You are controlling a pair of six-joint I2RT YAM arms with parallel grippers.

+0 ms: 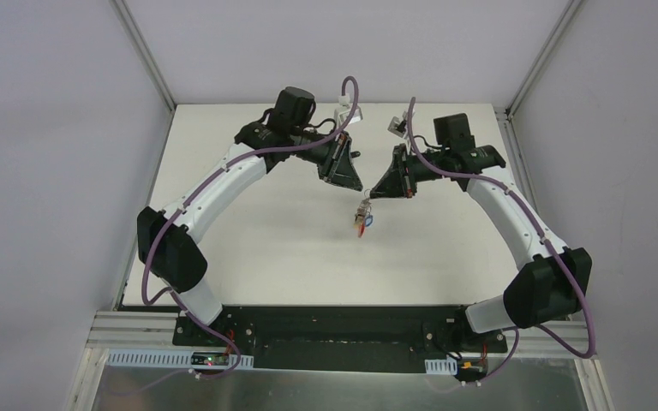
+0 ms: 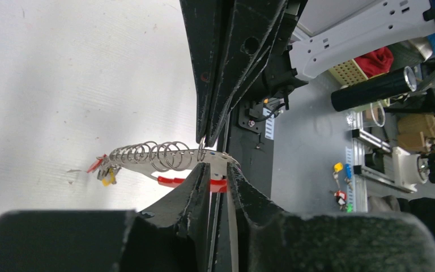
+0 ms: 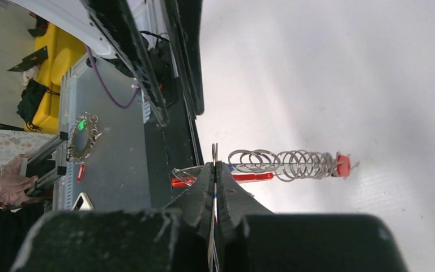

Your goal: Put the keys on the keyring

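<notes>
Handling the keyring (image 3: 252, 177) calls for a firm pinch on its stiff grey frame: we judge it light, thin and slippery, with the loose rings (image 3: 283, 164) and keys (image 2: 105, 170) likely to swing freely. It hangs above the bench (image 1: 248, 240), midway between both arms. The right tool (image 3: 215, 165) is clamped on its frame near one end. The left tool (image 2: 218, 173) straddles the red section (image 2: 170, 181); we cannot tell whether it grips

White table (image 1: 248, 248) — pale grey walls (image 1: 43, 171), perhaps panels; evenly lit.
</notes>
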